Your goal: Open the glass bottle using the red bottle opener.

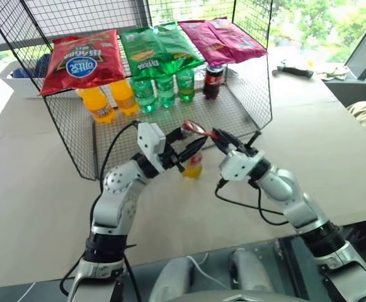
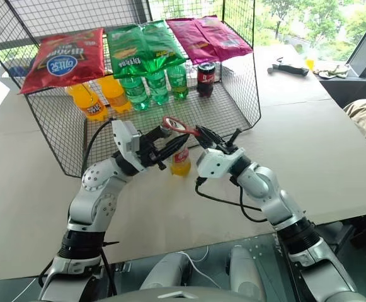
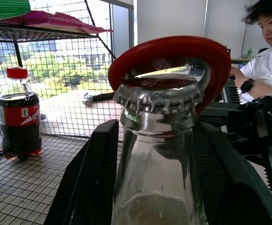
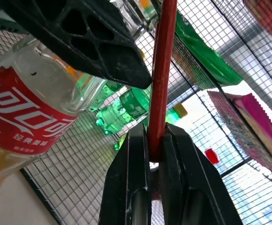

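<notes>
Both arms reach forward, left claw (image 1: pixel 186 151) and right claw (image 1: pixel 219 137) each clamped.

Tabletop (image 1: pixel 38 207): wire rack (image 1: pixel 258 94) standing at its far middle, open toward the robot. Rack top shelf: three snack bags (image 1: pixel 157 47) lying side by side, left to right. Rack floor, beneath the bags: two orange soda bottles (image 1: pixel 110 100) at left, three green bottles (image 1: pixel 165 89) in the middle, one cola bottle (image 1: pixel 213 80) at right, all upright in a row. Before the rack, on the tabletop: glass bottle (image 1: pixel 193 165), upright, between the fingers of the left gripper (image 1: pixel 192 148), which reaches in from the left. Red bottle opener (image 1: pixel 198 129): clamped by its handle in the right gripper (image 1: pixel 219 135), coming from the right, ring set over the bottle's cap. Far right of the tabletop, behind: small tool (image 1: pixel 295 69).
</notes>
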`<state>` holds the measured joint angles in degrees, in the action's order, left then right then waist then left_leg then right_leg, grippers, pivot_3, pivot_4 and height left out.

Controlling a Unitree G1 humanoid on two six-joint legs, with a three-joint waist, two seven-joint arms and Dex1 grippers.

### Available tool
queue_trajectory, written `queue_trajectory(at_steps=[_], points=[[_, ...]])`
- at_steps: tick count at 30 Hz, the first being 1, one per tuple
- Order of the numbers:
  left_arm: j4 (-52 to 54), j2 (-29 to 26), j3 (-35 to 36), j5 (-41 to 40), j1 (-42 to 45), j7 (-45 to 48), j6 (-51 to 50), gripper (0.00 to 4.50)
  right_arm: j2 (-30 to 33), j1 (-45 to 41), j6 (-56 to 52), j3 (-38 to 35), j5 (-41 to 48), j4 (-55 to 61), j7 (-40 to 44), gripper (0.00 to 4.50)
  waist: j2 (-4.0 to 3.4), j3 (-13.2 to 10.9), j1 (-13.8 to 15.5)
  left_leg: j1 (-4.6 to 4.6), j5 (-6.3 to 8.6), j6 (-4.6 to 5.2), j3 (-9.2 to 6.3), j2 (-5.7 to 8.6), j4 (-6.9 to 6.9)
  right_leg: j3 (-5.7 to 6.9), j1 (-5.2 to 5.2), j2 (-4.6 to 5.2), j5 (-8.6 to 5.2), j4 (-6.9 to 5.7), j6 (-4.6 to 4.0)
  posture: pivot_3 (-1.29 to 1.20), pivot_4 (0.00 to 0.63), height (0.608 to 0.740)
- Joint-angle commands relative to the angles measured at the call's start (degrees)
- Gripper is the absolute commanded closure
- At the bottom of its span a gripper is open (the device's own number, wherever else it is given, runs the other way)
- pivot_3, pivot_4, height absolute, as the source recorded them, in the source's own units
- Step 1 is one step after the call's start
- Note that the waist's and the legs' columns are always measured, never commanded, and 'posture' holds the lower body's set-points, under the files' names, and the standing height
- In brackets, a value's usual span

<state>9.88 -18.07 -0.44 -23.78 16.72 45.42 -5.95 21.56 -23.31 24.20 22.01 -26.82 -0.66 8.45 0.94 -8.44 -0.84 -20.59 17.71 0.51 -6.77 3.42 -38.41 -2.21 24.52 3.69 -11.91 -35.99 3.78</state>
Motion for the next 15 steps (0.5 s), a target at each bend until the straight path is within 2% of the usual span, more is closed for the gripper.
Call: queue_trajectory(at_steps=[1,8,15], points=[[-0.7,0.0,-1.3,-0.2,0.1,0.5,-1.0,2.76,-1.2,-2.4,6.0,3.0,-4.4,-4.1,-1.8,4.50,0.00,0.0,0.0,0.02,0.00,0.00,0.00,-0.01,0.00,0.00,-0.01,-0.01,0.00,0.00,0.00,0.00,0.150,0.740],[-0.8,0.0,-1.5,0.0,0.0,0.7,-1.3,2.76,-4.6,-6.5,11.4,4.7,-6.6,-13.9,-4.0,4.50,0.01,0.0,-0.1,0.26,0.00,0.00,0.06,-0.04,0.02,-0.08,-0.22,-0.04,0.00,-0.01,0.00,0.00,0.150,0.740],[-1.2,-0.1,-1.2,0.2,0.4,0.9,-1.6,2.76,-5.4,-7.8,15.8,6.1,-8.3,-17.8,-4.1,4.50,0.00,0.0,-0.1,0.84,0.01,0.01,0.05,-0.04,0.09,-0.08,-0.82,-0.06,-0.01,0.04,-0.01,0.00,0.150,0.740]])
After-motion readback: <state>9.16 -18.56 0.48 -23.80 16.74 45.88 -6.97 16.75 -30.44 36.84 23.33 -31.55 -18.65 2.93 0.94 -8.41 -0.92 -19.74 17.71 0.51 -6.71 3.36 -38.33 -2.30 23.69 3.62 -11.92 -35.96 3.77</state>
